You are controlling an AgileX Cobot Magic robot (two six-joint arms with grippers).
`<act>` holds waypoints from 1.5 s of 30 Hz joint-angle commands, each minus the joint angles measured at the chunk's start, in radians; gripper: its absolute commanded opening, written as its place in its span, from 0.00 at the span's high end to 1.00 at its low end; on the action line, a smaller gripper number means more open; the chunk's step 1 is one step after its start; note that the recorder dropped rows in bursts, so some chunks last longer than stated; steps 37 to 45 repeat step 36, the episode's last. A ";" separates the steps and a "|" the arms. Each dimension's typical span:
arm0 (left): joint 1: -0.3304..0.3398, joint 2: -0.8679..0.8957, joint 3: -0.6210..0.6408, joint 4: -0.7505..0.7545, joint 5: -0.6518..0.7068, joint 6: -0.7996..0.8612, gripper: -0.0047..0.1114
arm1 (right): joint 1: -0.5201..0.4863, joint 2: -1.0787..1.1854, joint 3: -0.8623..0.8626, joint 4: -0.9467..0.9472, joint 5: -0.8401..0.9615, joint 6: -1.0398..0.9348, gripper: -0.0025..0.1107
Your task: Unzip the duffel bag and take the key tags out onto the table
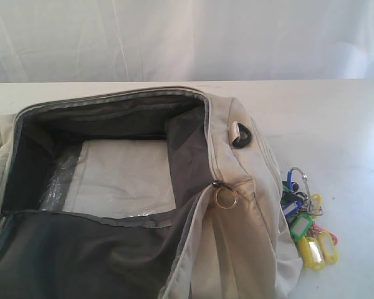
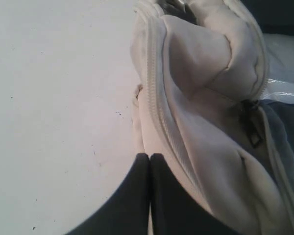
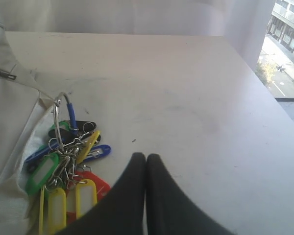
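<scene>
**Two closed grippers, bag open, tags out on the table**

Largest is the table (image 1: 336, 118), a wide white top, faintly scuffed, carrying everything else. On it lies the duffel bag (image 1: 249, 249), cream-beige and unzipped, its top spread wide so the dark grey lining (image 1: 68, 255) and a pale panel on the bag's floor show. A metal ring pull (image 1: 225, 197) hangs at the end of the grey zipper, and a black D-ring (image 1: 242, 134) sits on the bag's right end.

Just beside that right end, resting on the bare tabletop and touching the fabric, are the key tags (image 1: 306, 218): yellow, green, blue, red and black, bunched on metal rings.

Neither arm appears in the exterior view. The left gripper (image 2: 150, 161) has its dark fingers pressed together with probably a thin pinch of the bag's fabric between them, close against the bag's outer side. The right gripper (image 3: 146, 161) is closed and empty, near the key tags but apart from them.
</scene>
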 commanded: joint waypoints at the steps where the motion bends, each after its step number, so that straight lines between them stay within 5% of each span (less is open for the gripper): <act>1: 0.003 -0.004 0.004 -0.001 0.000 -0.008 0.96 | 0.026 -0.006 0.006 0.000 -0.015 0.005 0.98; 45: 0.003 -0.004 0.004 -0.001 0.000 -0.008 0.96 | 0.030 -0.006 0.006 0.000 -0.015 0.005 0.98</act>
